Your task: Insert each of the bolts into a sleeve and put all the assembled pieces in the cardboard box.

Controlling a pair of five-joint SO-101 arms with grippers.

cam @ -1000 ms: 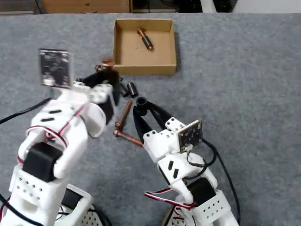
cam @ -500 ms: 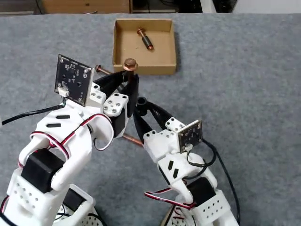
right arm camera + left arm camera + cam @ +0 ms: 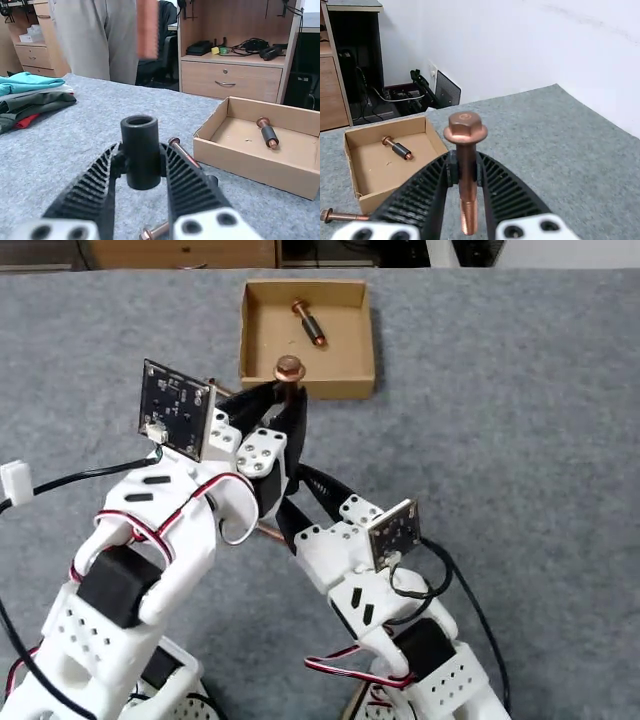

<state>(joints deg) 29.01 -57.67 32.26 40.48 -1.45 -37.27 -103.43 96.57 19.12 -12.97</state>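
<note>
Low-centre in each wrist view, the fingers [image 3: 427, 190] of the left gripper [image 3: 465, 166] pinch the shank of the upright bolt [image 3: 465, 131], head above them, while those of the right gripper [image 3: 141, 159] squeeze an upright sleeve [image 3: 140, 142] between them.

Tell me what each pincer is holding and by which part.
The left pincer holds a copper bolt upright by its shank, just under the head. The right pincer holds a black sleeve by its sides, opening up.

Copper bolt [image 3: 465, 172] upright (head up), black sleeve [image 3: 140, 152] upright, one assembled piece [image 3: 309, 324] flat in cardboard box [image 3: 270, 352]
</note>
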